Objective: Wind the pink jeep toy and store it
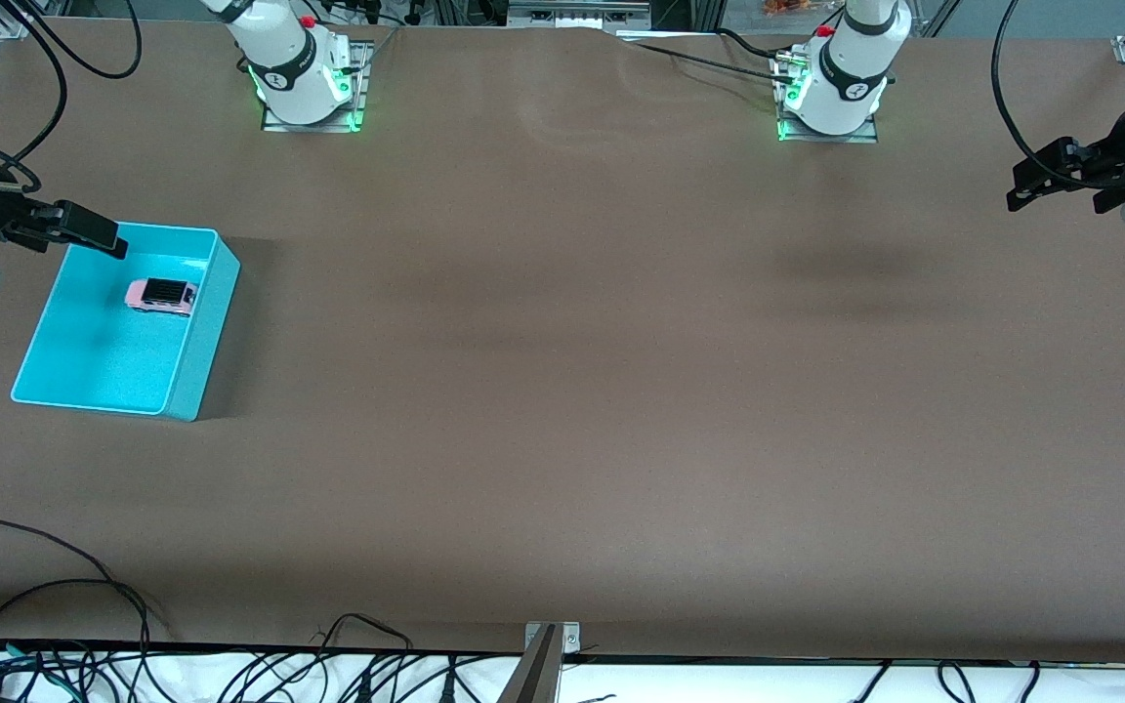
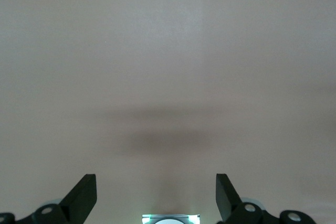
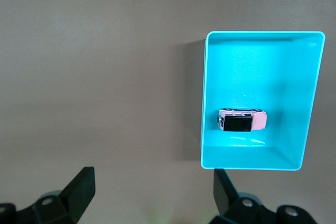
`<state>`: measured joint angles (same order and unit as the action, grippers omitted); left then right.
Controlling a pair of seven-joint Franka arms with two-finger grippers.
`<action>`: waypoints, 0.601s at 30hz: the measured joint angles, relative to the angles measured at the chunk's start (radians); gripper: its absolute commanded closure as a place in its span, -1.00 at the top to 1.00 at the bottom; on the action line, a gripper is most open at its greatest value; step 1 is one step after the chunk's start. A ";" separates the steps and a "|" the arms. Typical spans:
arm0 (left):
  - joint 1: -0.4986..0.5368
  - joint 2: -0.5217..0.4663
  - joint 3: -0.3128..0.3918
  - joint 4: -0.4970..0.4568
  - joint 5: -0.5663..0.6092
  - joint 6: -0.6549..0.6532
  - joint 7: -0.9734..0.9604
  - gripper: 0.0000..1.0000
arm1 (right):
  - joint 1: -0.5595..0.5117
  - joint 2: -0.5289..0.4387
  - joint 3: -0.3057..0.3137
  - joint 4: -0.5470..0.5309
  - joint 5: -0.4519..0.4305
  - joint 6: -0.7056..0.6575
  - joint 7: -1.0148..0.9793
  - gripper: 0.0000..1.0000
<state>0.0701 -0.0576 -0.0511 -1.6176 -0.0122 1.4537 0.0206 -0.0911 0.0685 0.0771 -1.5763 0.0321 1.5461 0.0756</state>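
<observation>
The pink jeep toy (image 1: 162,296) lies in the turquoise bin (image 1: 199,337), upper left of the front view. Right gripper (image 1: 94,232) hovers above its rim, fingers spread, empty. Left gripper (image 1: 1046,176) waits upper right, fingers wide, empty, above bare surface (image 1: 621,391).

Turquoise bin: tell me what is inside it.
Only the pink jeep toy lies inside the turquoise bin, in the half farther from the front camera. The rest of the floor shows bare. The right hand covers one corner by the rim; its wrist camera shows that corner empty.
</observation>
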 measured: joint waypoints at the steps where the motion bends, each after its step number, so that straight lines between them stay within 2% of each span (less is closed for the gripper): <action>1: 0.000 0.000 0.000 0.000 0.000 0.000 0.000 1.00 | 0.000 0.000 0.000 0.000 -0.001 0.000 0.000 1.00; 18: 0.000 0.001 0.000 0.000 0.000 0.000 0.000 1.00 | -0.004 0.000 0.000 0.000 -0.011 0.002 0.000 1.00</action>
<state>0.0702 -0.0566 -0.0510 -1.6177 -0.0122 1.4537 0.0206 -0.0954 0.0687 0.0773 -1.5763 0.0211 1.5477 0.0756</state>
